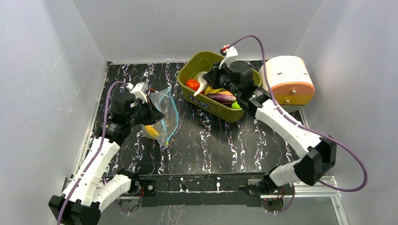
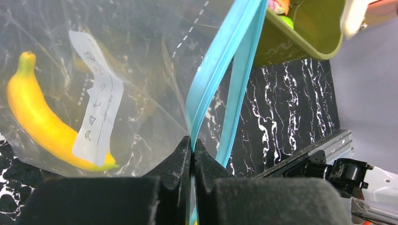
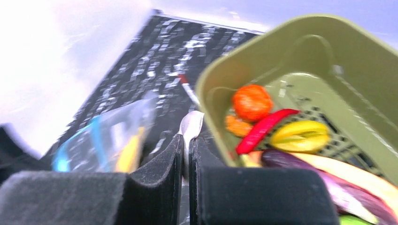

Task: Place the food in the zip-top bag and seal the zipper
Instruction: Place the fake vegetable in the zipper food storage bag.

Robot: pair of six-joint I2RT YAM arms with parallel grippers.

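Left tool (image 2: 192,152) is pinched shut on the zip-top bag (image 2: 141,70) just beside its teal zipper (image 2: 220,61), at centre-left of the top view, with the banana (image 2: 37,122) inside the bag. Right tool (image 3: 189,145), jaws almost together, grips a pale spoon-shaped piece (image 3: 191,124) at the rim of the olive-green tub (image 3: 300,47), upper centre. The tomato (image 3: 252,102), chili (image 3: 263,129) and eggplant (image 3: 305,164) lie in the tub.

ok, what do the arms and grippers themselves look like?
Left arm and right arm: white boxy link shells with black joint housings. A purple cable runs along each one, from base to wrist. Left gripper and right gripper: black wedge-shaped fingers with a matte, foam-like surface. There is a white bracket at each wrist. No legible markings.
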